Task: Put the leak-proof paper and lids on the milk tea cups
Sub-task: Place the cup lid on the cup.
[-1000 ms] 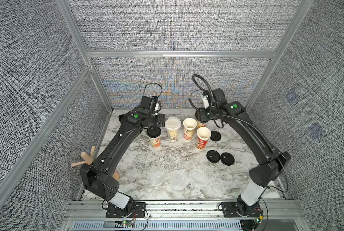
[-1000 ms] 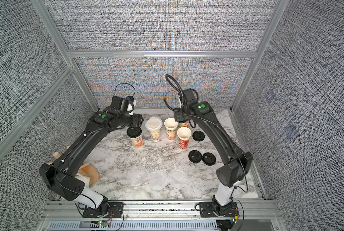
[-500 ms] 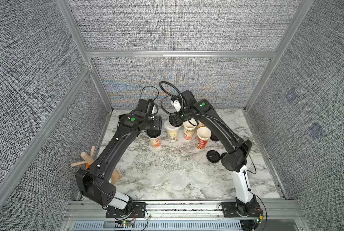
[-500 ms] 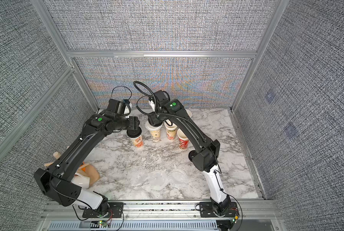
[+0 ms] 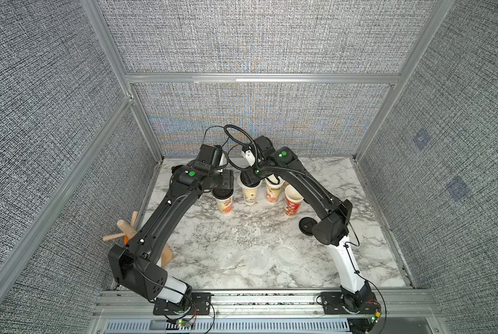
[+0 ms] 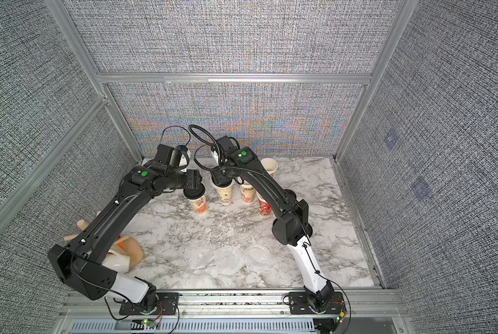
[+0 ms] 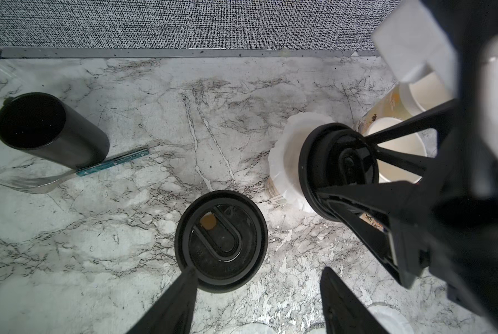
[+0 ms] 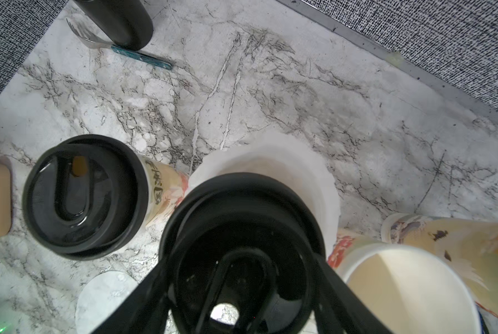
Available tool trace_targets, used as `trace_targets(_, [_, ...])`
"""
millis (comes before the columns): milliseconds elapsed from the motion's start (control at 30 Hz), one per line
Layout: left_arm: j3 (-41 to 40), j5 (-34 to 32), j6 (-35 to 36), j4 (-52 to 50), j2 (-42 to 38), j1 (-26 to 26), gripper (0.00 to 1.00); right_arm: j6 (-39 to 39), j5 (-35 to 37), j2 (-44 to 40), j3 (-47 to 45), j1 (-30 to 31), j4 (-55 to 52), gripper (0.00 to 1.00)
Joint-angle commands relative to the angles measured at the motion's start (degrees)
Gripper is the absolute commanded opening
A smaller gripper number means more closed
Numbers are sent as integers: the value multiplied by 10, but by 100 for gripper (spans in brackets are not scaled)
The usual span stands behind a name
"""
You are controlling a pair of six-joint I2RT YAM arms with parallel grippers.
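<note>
The marble desk (image 5: 242, 231) is carrying the milk tea cups (image 5: 292, 204), tall white paper cups with red and orange prints, standing in a row toward the far wall. One of them is wearing the leak-proof paper (image 8: 273, 162): a thin whitish round sheet with a crinkled edge, draping over the cup mouth and hanging a little past the rim. More such sheets (image 5: 286, 257) are lying flat on the desk near the front edge, almost see-through against the marble. The cup just beside the covered one is carrying a black lid (image 7: 221, 240).

The left arm (image 5: 161, 219) is reaching forward and bending down over that lidded cup. The left fingers (image 7: 178, 300) are standing spread apart above the lid and are grasping nothing. The right arm (image 5: 308, 185) is arching over the row and pointing down at the covered cup. The right fingers (image 8: 126, 312) are clenching a second black lid (image 8: 242, 231) by its edges, holding it right over the paper.
</note>
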Motion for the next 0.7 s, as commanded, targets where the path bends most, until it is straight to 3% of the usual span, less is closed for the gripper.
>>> trace_targets(0, [0,-7,6,3,-4,1,69,1,19,7,11,-2,13,69])
trace_targets(667, [5,-8,9,4,5,2,69,2,7,20,16,-8,30,70])
